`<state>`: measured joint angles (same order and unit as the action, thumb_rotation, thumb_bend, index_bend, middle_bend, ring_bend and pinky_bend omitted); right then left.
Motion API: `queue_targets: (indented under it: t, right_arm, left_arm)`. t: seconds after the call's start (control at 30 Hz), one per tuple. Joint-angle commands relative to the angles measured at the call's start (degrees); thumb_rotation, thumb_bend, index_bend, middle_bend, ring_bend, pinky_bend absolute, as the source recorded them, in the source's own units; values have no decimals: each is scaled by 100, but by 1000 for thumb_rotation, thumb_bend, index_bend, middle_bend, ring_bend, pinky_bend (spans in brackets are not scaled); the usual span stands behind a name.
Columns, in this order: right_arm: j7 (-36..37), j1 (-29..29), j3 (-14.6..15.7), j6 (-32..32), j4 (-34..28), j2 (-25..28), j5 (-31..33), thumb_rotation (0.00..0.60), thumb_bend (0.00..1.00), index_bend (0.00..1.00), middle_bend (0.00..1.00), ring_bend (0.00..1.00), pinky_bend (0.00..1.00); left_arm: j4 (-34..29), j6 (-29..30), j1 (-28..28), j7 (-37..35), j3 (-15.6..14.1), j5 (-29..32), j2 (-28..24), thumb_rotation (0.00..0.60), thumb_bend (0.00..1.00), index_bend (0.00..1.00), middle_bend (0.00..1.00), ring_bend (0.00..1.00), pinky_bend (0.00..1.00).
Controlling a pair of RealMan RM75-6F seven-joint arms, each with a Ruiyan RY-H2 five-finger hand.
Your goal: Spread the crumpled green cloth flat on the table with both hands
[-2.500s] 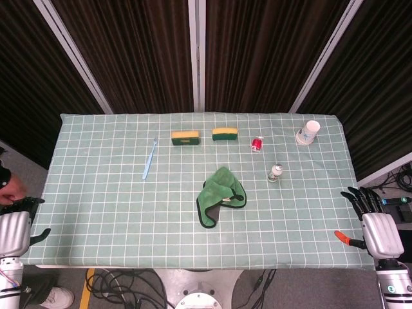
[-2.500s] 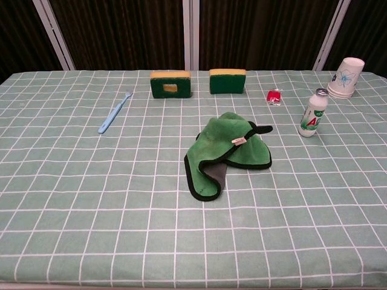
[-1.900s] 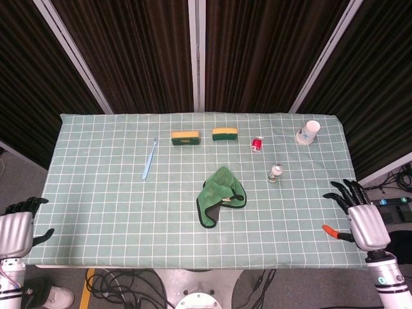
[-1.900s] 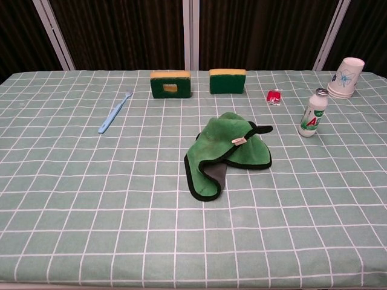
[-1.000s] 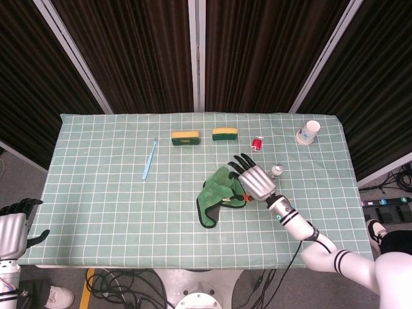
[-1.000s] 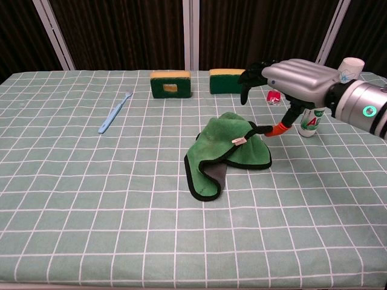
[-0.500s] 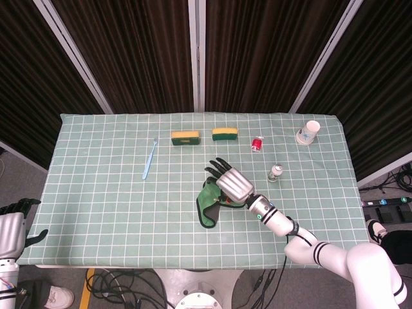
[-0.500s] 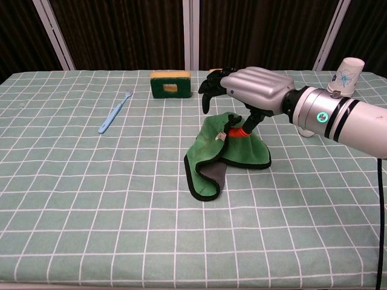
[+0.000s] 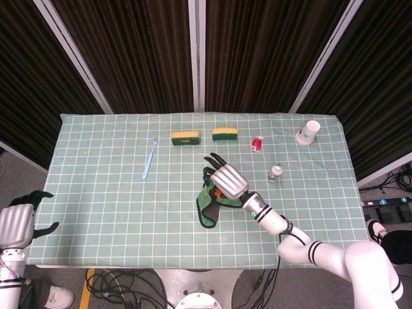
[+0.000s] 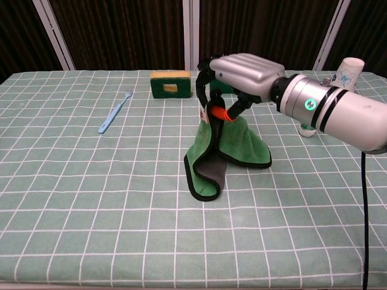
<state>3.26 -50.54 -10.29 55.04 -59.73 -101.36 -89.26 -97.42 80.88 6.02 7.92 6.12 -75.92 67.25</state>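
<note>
Moved: right hand [image 10: 245, 69] has lifted one edge of the green cloth [image 10: 227, 148] since half a second ago; lower folds still on the bench [image 10: 91, 199].
Left hand [image 9: 16, 222]: lower left of head view, fingers spread, holding nothing.
Fingers [image 10: 205, 72]: pinching the cloth's top; contact partly hidden.
Cloth: frame centre, long axis near upright.
Sponge [image 10: 170, 83]: behind; another sponge mostly hidden.
</note>
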Motion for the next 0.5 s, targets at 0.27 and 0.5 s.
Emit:
queue_targets:
  t: [0.27, 0.5]
  right_arm:
    - [-1844, -629, -1308, -371, -871, -62, 1633, 600, 528, 862, 321, 81, 0]
    - [-3034, -1272, -1850, -447, -942, -329, 2675, 600, 531, 854, 309, 79, 0]
  left_arm:
    - [864, -1585, 1224, -1377, 718, 558, 721, 600, 91, 401, 393, 360, 330]
    - [1591, -2383, 1975, -1407, 1045, 1174, 1454, 600, 22, 401, 354, 361, 330]
